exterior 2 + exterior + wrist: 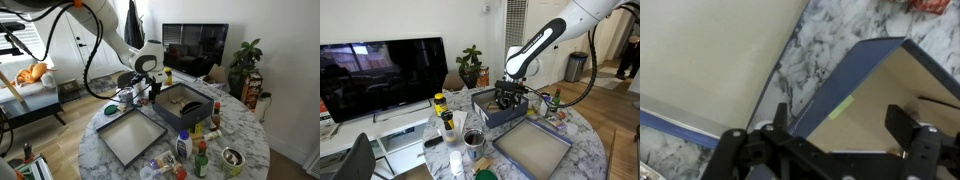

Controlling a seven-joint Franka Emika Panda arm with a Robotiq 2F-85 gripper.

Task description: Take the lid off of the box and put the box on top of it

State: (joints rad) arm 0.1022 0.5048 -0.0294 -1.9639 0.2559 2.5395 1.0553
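Straddles one wall of the box (498, 115) with the gripper (506, 98) spread wide, fingers (780, 115) on either side of the slate-blue edge. Has the lid (532, 148) flat on the marble table (582, 135), pale face up, just beside the box

Box (492, 115): deep slate-blue cardboard, upright on tabletop, top open, interior tan. Lid (532, 148): shallow, same blue, low rim; lies flat w/ pale inner face up, just beside box, not touching, nr table edge.
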